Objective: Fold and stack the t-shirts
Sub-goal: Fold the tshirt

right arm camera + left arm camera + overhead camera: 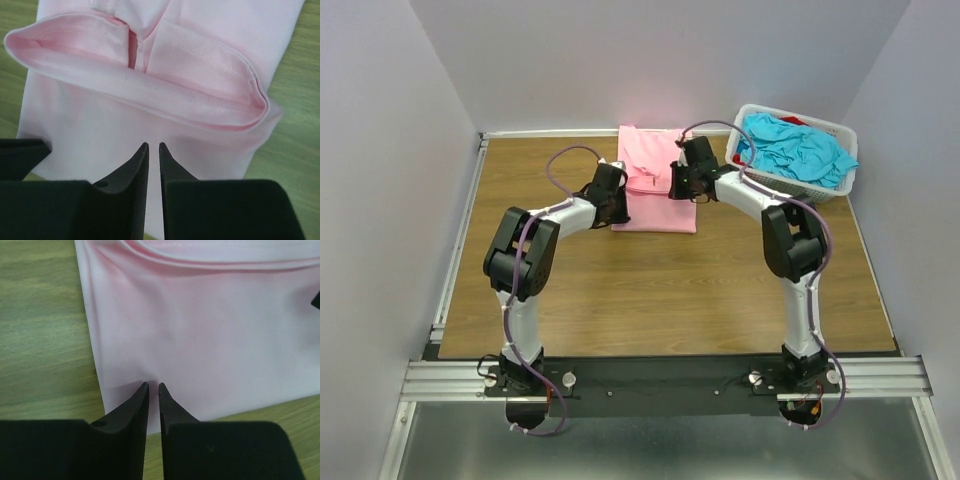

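**A:** Where is the pink t-shirt [655,195]?

**B:** At the far middle of the table [660,290]. It lies flat as a folded oblong, and its far edge reaches almost to the back wall.

**A:** And the arms?

**B:** Both reach out to it. The left gripper [616,203] sits at its left edge, towards the near corner. The right gripper [680,182] is at its right edge, a little farther back.

**A:** What does the left wrist camera show?

**B:** The left gripper [153,386] has its jaws drawn almost together, with only a thin slit between the tips. The tips lie over smooth pink t-shirt [210,340], just inside its near edge, with bare wood to the left.

**A:** Is it pinching anything?

**B:** I cannot tell, because the cloth there looks flat.

**A:** And the right?

**B:** The right gripper [153,146] looks the same, its jaws nearly touching. Its tips are over the pink t-shirt [100,125], just short of a thick doubled fold that gapes open (you can see stitched seams inside). I cannot tell whether any cloth is caught there either.

**A:** And the other shirts?

**B:** Crumpled turquoise t-shirts [795,150] are heaped in the white basket [752,112] at the far right corner. A bit of red cloth [793,120] shows behind them.
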Robot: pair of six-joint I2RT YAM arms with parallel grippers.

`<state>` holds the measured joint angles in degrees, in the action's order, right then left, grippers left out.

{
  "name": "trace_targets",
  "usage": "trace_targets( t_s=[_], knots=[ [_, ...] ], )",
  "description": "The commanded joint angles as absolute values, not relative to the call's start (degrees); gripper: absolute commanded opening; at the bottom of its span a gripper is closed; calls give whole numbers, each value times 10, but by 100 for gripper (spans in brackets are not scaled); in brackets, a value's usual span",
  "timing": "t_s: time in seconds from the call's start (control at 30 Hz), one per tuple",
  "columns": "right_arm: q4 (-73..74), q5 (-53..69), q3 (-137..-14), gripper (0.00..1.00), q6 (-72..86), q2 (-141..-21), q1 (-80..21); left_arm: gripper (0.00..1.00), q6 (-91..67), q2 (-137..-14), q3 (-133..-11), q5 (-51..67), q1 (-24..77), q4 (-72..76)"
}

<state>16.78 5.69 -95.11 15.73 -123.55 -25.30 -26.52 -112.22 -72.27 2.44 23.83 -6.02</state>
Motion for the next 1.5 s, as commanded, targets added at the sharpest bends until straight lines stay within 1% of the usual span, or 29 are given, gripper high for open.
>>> trace_targets(
  t_s=[0.0,0.17,0.2,0.27,0.4,0.5,0.53,0.63,0.67,0.77,0.8,0.9,0.93,0.97,1.0,1.03,1.13,1.37,1.4,1.47],
  knots=[
    [153,48,-1015,20,163,-1292,-251,20,-274,-1141,-729,44,239,-75],
    [153,43,-1105,21,159,-1359,-238,20,-276,-1144,-711,47,239,-85],
    [153,35,-1133,23,160,-1378,-233,20,-278,-1143,-708,46,239,-88],
    [153,26,-1158,24,164,-1400,-226,20,-278,-1139,-702,47,239,-93],
    [153,46,-1186,27,171,-1391,-219,20,-276,-1126,-687,47,239,-112],
    [152,80,-1136,28,178,-1350,-220,20,-275,-1101,-657,55,239,-117],
    [151,88,-1113,28,182,-1313,-220,20,-276,-1093,-646,61,238,-118],
    [140,134,-1016,28,192,-1253,-219,20,-278,-1052,-592,69,239,-120],
    [134,148,-958,29,202,-1208,-219,20,-279,-1040,-576,77,239,-120],
    [102,206,-870,29,215,-1145,-219,20,-284,-980,-508,90,239,-116],
    [84,237,-818,29,228,-1110,-218,20,-288,-944,-481,91,239,-115],
    [26,292,-739,29,259,-1047,-218,20,-289,-873,-458,99,239,-111],
    [11,300,-697,31,264,-1039,-218,20,-289,-856,-455,99,239,-99],
    [-18,313,-685,31,274,-1032,-218,20,-294,-830,-451,95,239,-75],
    [-25,313,-676,31,279,-1032,-218,20,-301,-821,-447,88,239,-75],
    [-31,329,-673,31,281,-1040,-218,20,-314,-817,-445,83,238,-41],
    [-70,356,-672,31,297,-1067,-218,20,-328,-837,-462,90,226,-3],
    [-121,392,-715,31,326,-1153,-207,16,-334,-968,-543,111,181,38],
    [-134,402,-726,31,333,-1178,-201,13,-337,-996,-556,121,174,46],
    [-152,411,-733,31,343,-1203,-193,13,-343,-1019,-568,135,152,54]
  ],
)
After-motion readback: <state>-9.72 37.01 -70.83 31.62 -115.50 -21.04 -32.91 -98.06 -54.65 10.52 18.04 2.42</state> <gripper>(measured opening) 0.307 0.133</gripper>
